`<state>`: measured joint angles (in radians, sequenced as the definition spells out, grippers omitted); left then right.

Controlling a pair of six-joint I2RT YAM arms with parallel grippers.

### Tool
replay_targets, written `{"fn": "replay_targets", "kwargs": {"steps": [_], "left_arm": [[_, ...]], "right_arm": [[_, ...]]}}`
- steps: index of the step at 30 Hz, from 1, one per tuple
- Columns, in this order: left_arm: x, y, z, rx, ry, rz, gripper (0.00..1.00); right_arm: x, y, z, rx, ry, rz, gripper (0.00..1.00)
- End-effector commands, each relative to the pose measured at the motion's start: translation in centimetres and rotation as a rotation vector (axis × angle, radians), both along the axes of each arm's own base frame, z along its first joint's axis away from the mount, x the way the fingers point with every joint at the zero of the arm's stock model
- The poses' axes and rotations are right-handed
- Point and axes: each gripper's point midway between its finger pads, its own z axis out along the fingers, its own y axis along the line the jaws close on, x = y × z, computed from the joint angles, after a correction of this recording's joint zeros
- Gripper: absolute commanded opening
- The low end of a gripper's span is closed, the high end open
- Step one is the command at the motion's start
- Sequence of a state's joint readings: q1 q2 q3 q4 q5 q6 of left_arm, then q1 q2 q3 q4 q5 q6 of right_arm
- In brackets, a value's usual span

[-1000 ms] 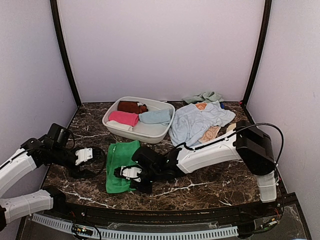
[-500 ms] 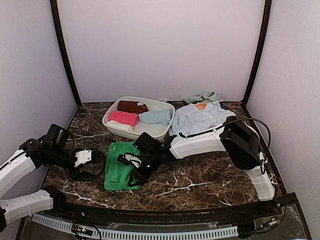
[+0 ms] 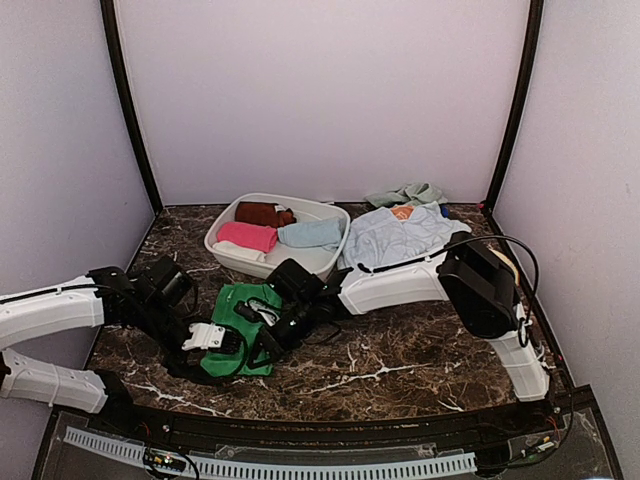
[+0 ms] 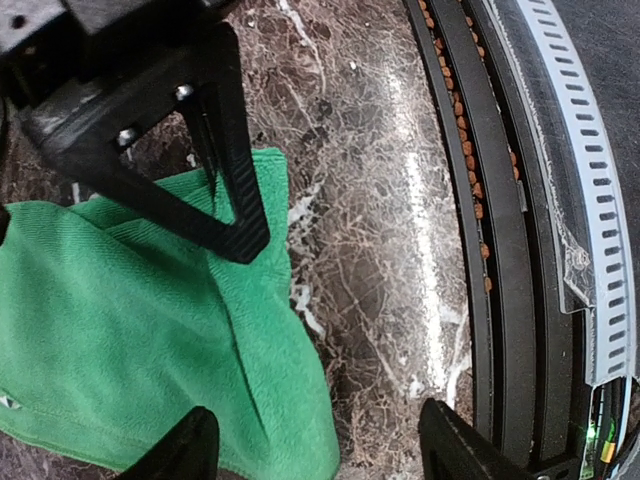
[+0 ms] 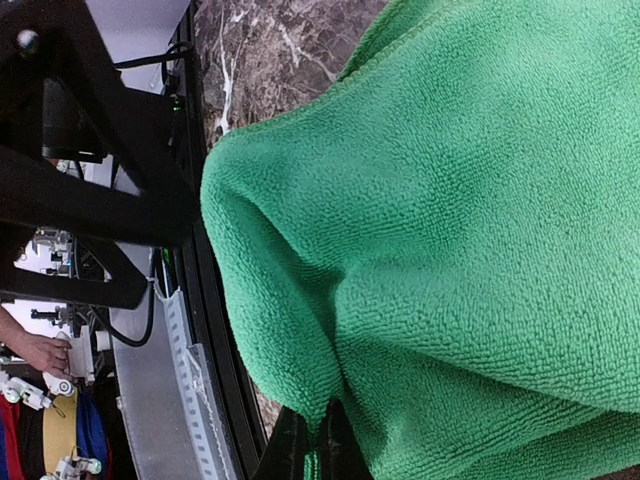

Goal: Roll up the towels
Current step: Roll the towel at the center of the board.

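Your right gripper (image 5: 312,440) pinches the green towel (image 5: 450,200), its fingertips in view at the bottom of the right wrist picture; your left gripper (image 3: 231,342), jaws apart, hides the towel's near edge.

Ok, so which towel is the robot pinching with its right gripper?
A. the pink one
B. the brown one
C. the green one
C: the right gripper is shut on a fold of the green towel, seen close up in the right wrist view.

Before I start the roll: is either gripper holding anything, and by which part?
The right gripper is shut on the green towel, pinching a folded edge. The left gripper is open over a corner of it, holding nothing.
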<state>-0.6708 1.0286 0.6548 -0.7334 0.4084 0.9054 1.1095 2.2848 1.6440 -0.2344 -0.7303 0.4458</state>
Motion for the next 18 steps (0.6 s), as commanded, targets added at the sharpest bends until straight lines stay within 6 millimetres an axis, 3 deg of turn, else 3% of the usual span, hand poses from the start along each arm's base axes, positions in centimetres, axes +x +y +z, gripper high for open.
{"fn": "replay_targets", "kwargs": {"steps": [1, 4, 16, 18], "left_arm": [[1.0, -0.9, -0.5, 0.029, 0.006, 0.019, 0.71], [1.7, -1.0, -1.8, 0.065, 0.017, 0.039, 0.68], [1.8, 0.1, -4.2, 0.070, 0.052, 0.141, 0.23], [1.4, 0.3, -4.4, 0.069, 0.088, 0.151, 0.14]], "right_arm": [[1.0, 1.2, 0.6, 0.053, 0.041, -0.038, 0.00], [1.0, 1.1, 0.4, 0.057, 0.056, -0.044, 0.00], [0.9, 0.1, -0.2, 0.058, 0.058, -0.049, 0.00], [1.4, 0.0, 0.1, 0.068, 0.024, -0.064, 0.08]]}}
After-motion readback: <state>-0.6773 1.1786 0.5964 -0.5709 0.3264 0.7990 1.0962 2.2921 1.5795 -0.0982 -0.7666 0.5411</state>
